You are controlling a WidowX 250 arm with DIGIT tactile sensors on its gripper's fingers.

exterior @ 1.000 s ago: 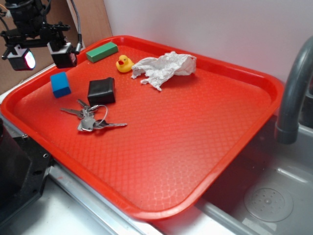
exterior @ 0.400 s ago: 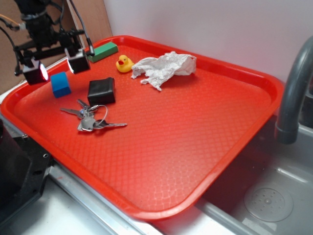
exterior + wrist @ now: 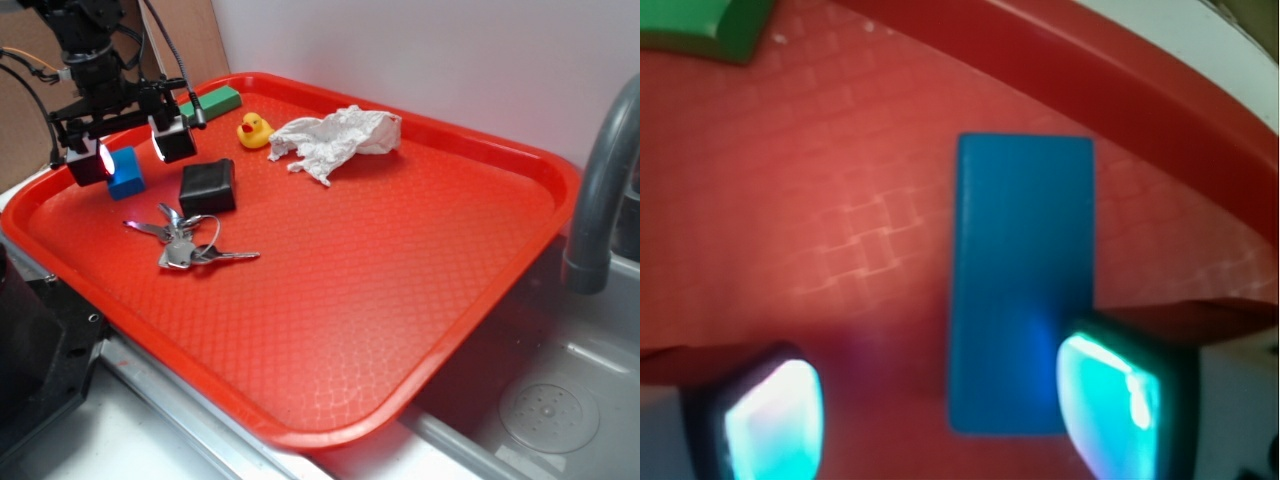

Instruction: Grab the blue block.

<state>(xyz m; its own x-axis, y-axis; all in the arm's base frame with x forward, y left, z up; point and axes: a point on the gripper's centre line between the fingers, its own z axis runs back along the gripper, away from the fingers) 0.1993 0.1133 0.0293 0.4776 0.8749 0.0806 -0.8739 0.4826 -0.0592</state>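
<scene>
The blue block [image 3: 126,172] lies on the red tray [image 3: 420,250] near its far left corner. In the wrist view the blue block [image 3: 1022,285] is a long rectangle between the two glowing pads. My gripper [image 3: 133,150] hangs open just above it, one finger [image 3: 91,160] to its left and the other [image 3: 172,140] to its right. In the wrist view the gripper [image 3: 940,410] straddles the block's near end; the right pad [image 3: 1110,400] overlaps the block's edge, the left pad [image 3: 775,425] stands well clear of it.
A black pouch [image 3: 208,186] sits just right of the block, a bunch of keys [image 3: 185,243] in front of it. A green block [image 3: 212,103], a yellow duck [image 3: 253,129] and crumpled white paper [image 3: 335,138] lie along the tray's back. A sink with a grey faucet [image 3: 600,200] is at right.
The gripper has moved right and down from the tray's left rim until its open fingers flank the blue block. Nothing on the tray has shifted.
</scene>
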